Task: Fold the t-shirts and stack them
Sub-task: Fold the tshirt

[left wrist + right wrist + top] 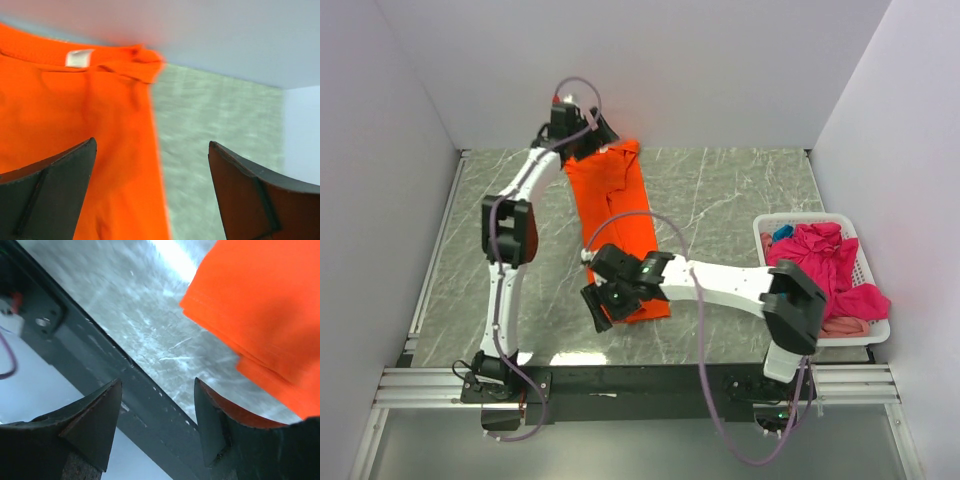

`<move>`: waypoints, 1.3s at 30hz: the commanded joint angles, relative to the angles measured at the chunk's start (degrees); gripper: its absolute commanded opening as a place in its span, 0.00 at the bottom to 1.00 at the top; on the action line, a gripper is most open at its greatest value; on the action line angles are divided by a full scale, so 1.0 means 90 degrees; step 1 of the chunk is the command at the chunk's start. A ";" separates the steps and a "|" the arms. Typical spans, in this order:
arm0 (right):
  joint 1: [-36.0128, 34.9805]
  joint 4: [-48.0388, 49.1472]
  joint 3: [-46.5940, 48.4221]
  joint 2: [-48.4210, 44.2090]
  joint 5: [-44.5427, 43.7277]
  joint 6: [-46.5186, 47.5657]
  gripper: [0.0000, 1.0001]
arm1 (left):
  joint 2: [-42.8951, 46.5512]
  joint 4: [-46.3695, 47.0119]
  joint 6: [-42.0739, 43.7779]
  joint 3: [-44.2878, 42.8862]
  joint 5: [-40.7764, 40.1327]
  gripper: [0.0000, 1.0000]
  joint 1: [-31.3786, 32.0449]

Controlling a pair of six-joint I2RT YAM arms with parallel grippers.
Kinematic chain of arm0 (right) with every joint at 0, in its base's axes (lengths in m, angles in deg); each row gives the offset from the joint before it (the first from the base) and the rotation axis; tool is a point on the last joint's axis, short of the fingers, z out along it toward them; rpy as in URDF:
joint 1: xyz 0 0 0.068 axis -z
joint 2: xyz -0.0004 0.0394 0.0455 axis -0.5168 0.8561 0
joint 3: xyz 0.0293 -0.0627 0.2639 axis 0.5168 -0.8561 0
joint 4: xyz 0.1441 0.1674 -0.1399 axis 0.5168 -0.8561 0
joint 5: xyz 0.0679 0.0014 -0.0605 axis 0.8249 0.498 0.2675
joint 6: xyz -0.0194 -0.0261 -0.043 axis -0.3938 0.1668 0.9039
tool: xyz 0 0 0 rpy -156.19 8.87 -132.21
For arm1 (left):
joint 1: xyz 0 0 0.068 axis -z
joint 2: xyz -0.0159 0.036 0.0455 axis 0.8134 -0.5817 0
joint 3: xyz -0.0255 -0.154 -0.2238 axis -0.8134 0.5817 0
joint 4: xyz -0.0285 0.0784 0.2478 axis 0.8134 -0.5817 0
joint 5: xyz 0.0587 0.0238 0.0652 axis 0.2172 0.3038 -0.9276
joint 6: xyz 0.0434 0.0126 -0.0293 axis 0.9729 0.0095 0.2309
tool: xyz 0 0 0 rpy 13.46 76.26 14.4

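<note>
A bright orange t-shirt [620,215] lies folded into a long narrow strip on the marble table, running from the far middle to the near middle. My left gripper [582,128] is open and empty above its far end; the left wrist view shows the shirt [75,125] with its small white neck label [79,58] beneath the spread jaws [151,155]. My right gripper [602,305] is open and empty at the strip's near end; the right wrist view shows the shirt's folded corner [260,310] beside the jaws [157,405]. More shirts, magenta-pink [825,262], teal-blue [782,234] and pale pink [845,326], lie heaped in the basket.
A white plastic basket [768,226] stands at the right side of the table. White walls close the far side and both sides. A black rail [650,358] runs along the near table edge, also seen in the right wrist view [145,405].
</note>
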State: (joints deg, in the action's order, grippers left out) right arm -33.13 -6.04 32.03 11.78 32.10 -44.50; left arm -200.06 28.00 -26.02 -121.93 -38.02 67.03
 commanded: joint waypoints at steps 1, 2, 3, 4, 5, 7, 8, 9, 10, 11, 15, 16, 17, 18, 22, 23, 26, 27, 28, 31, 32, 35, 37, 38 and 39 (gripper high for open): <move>0.0341 -0.0367 0.0337 -0.0895 -0.0660 0.0130 0.66 | 0.2130 -0.0899 0.0017 0.0072 0.0002 0.99 0.0055; 0.0477 -0.0406 0.0260 -0.1013 -0.0738 0.0091 0.66 | 0.2514 -0.0979 0.0007 0.0818 0.0021 0.99 0.0094; 0.0846 -0.0358 0.0162 -0.1130 -0.0739 0.0052 0.67 | 0.2924 -0.0941 -0.0022 0.1329 -0.0017 0.99 0.0249; 0.1024 -0.0300 0.0036 -0.1392 -0.0691 -0.0016 0.67 | 0.3779 -0.0921 -0.0071 0.2436 -0.0404 0.99 0.0357; 0.1257 -0.0222 -0.0111 -0.1521 -0.0661 -0.0075 0.67 | 0.4203 -0.0892 -0.0178 0.3008 -0.0717 0.99 0.0464; 0.1861 -0.0027 -0.0569 -0.1882 -0.0554 -0.0261 0.67 | 0.5362 -0.0775 -0.0567 0.4131 -0.1148 0.99 0.0709; 0.2001 0.0081 -0.0938 -0.2019 -0.0534 -0.0300 0.67 | 0.5708 -0.0726 -0.1053 0.5200 -0.1247 0.99 0.0758; 0.2137 0.0246 -0.1126 -0.2242 -0.0476 -0.0310 0.67 | 0.6069 -0.0639 -0.1377 0.5752 -0.1383 0.99 0.0816; 0.2390 0.0287 -0.1282 -0.2332 -0.0301 -0.0291 0.67 | 0.6739 -0.0522 -0.1612 0.6811 -0.1472 0.99 0.0836; 0.2460 0.0326 -0.1555 -0.2400 -0.0280 -0.0271 0.67 | 0.7046 -0.0405 -0.1827 0.7276 -0.1318 0.99 0.0885; 0.2685 0.0424 -0.2142 -0.2470 -0.0231 -0.0290 0.67 | 0.8131 -0.0851 -0.2005 0.8763 -0.1296 0.99 0.1488; 0.2695 0.0453 -0.2240 -0.2459 -0.0202 -0.0319 0.67 | 0.8404 -0.1017 -0.2063 0.9200 -0.1306 0.99 0.1578; 0.2715 0.0511 -0.2434 -0.2430 -0.0086 -0.0358 0.67 | 0.8522 -0.0999 -0.2131 0.9418 -0.1094 0.99 0.1656; 0.2725 0.0666 -0.2523 -0.2420 -0.0007 -0.0456 0.67 | 0.8620 -0.0941 -0.2132 0.9623 -0.0918 1.00 0.1802; 0.2715 0.0990 -0.2846 -0.2333 0.0169 -0.0690 0.65 | 0.8661 -0.0998 -0.2229 1.0336 -0.0447 0.99 0.2047; 0.2715 0.1058 -0.2953 -0.2313 0.0179 -0.0759 0.64 | 0.8602 -0.1009 -0.2123 1.0376 -0.0418 0.99 0.2047; 0.2715 0.1312 -0.3051 -0.2118 0.0247 -0.0925 0.62 | 0.8358 -0.0709 -0.1948 1.0493 -0.0049 0.97 0.2057; 0.2734 0.1303 -0.3052 -0.1992 0.0276 -0.0945 0.61 | 0.8280 -0.0542 -0.1908 1.0552 0.0292 0.96 0.2096; 0.2715 0.1293 -0.3042 -0.1923 0.0325 -0.0925 0.60 | 0.8076 -0.0414 -0.1878 1.0620 0.0469 0.96 0.2115; 0.2725 0.1088 -0.2837 -0.1718 0.0170 -0.0847 0.59 | 0.7461 -0.0685 -0.1790 1.0465 0.0598 0.85 0.2125; 0.2725 0.1078 -0.2769 -0.1679 0.0169 -0.0847 0.59 | 0.7333 -0.0822 -0.1790 1.0436 0.0549 0.78 0.2145; 0.2725 0.1214 -0.2797 -0.1542 0.0413 -0.0857 0.57 | 0.7137 -0.0999 -0.1829 1.0474 0.0569 0.70 0.2145; 0.2725 0.1215 -0.2856 -0.1473 0.0462 -0.0876 0.57 | 0.7147 -0.1087 -0.1839 1.0504 0.0442 0.67 0.2145; 0.2734 0.1253 -0.2876 -0.1415 0.0472 -0.0876 0.57 | 0.7166 -0.1087 -0.1858 1.0513 0.0383 0.67 0.2145; 0.2725 0.1263 -0.2895 -0.1385 0.0491 -0.0876 0.57 | 0.7147 -0.1068 -0.1868 1.0533 0.0344 0.66 0.2135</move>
State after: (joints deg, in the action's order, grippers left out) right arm -8.84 3.71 4.99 -1.64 35.27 -51.84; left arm -135.80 19.93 -43.44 -27.33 -33.76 86.16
